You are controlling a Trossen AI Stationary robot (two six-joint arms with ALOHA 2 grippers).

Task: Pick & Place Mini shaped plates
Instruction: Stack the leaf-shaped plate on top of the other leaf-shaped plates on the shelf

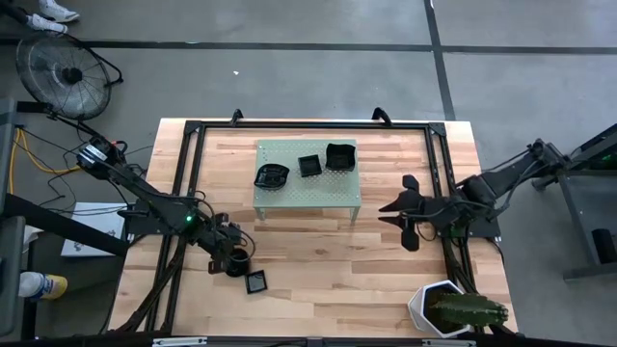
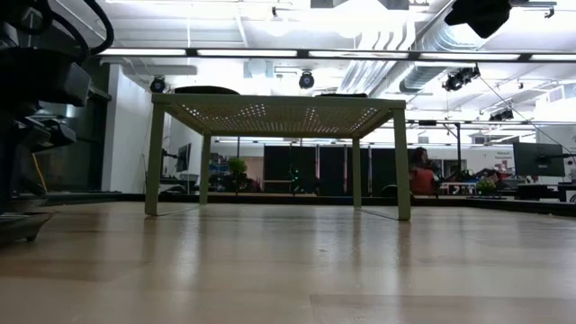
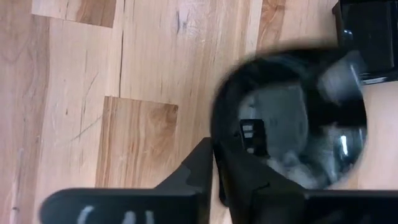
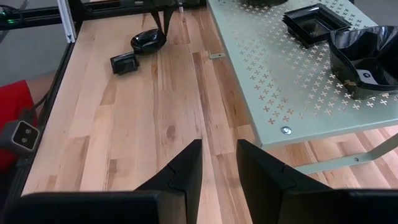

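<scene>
1. Here the round plate point(image 1: 235, 261) sits on the counter point(image 1: 318, 270) right at the left claw point(image 1: 231, 258), whose fingers straddle the plate's rim, one inside the bowl and one outside; in the left wrist view they look closed onto that rim, though blur leaves some doubt.
2. It is glossy, thin and hard-looking, so I judge it light, stiff and slippery; the raised rim is the sensible place to pinch, squarely, since a shallow bite could let it slide out.
3. A small square plate point(image 1: 256, 281) lies just beyond the claw's tips on the bare wood, close to the round one.
4. Well ahead of the left claw, the pale green perforated stand point(image 1: 289, 198) carries three more black plates: a wavy-edged one point(image 1: 272, 175), a small square one point(image 1: 309, 166) and a larger square one point(image 1: 339, 156).
5. The right claw point(image 1: 407, 220) hovers beside that stand, fingers parted, holding nothing.
6. Below the right claw in the high view, a white pot point(image 1: 429, 304) holds a cactus.
</scene>
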